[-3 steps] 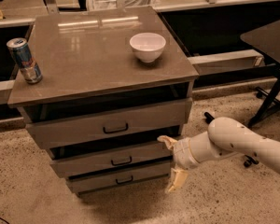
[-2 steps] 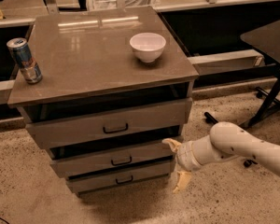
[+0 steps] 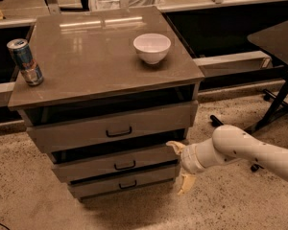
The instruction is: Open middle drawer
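The gripper (image 3: 181, 166) hangs at the right end of the middle drawer (image 3: 93, 165), fingers apart and empty. It seems placed to catch the panel's edge, well apart from the handle (image 3: 125, 166).

The gripper (image 3: 181, 166) sat just beside the right end of the middle drawer (image 3: 96, 166), its two fingers (image 3: 186, 183) spread apart, one above the other. The fingers were pale cream-yellow, short, and tapered to blunt tips. Directly behind the gripper came a white, ringed wrist collar (image 3: 191, 158). Behind that was the arm (image 3: 240, 147), a smooth, rounded white shell shaped like a thick tube, with a few small dark dots along its side.
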You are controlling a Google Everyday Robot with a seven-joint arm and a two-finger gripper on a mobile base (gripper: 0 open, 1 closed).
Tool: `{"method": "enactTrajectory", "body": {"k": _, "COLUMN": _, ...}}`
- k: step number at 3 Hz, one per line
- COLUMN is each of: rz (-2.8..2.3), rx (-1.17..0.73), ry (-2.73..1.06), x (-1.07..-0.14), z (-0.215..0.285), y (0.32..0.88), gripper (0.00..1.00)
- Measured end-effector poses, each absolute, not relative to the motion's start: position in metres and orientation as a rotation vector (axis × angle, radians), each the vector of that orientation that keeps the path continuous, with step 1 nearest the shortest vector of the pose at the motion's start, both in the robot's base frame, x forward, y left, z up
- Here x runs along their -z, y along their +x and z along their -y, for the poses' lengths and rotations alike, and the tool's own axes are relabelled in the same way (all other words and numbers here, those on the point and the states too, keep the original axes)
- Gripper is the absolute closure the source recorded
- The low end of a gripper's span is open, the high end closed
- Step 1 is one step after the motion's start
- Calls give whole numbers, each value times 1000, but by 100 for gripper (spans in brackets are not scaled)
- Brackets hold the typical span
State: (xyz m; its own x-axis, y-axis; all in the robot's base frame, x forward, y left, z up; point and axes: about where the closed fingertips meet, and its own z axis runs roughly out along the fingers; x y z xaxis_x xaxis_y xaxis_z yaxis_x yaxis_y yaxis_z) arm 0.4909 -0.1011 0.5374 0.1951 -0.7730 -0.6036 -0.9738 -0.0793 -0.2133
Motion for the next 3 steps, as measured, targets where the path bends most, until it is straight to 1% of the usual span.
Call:
{"method": "enactTrajectory", "body": {"k": 1, "rz": -1576, "rx": -349, "ry": -1957, "x": -525, "z": 102, "y": 513, "gripper": 0}}
{"method": "enactTrajectory", "body": {"k": 3, "rz": -1540, "rx": -266, "ry": -2005, "x": -485, "z": 110, "y": 540, "gripper": 0}}
